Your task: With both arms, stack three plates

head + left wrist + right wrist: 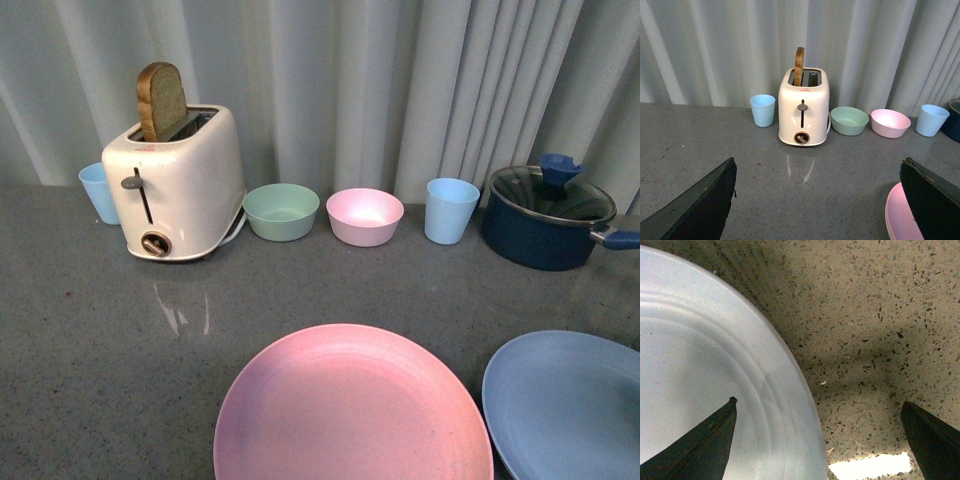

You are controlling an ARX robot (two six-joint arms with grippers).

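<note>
Pink plate point(352, 405) sits just beside light blue plate point(565, 400) on counter point(100, 350)

Bare worktop point(90, 330) lies open at 9 o'clock, beside the pink plate point(350, 410). The toaster point(180, 185), green bowl point(281, 211), pink bowl point(364, 216), cup point(451, 210) and pot point(545, 225) block 10 through 2 o'clock.

We find no text, label, brand or number that can be read in any view. The toaster point(803, 107) bears a small reddish mark near its top edge, but it is too small for us to make out.
</note>
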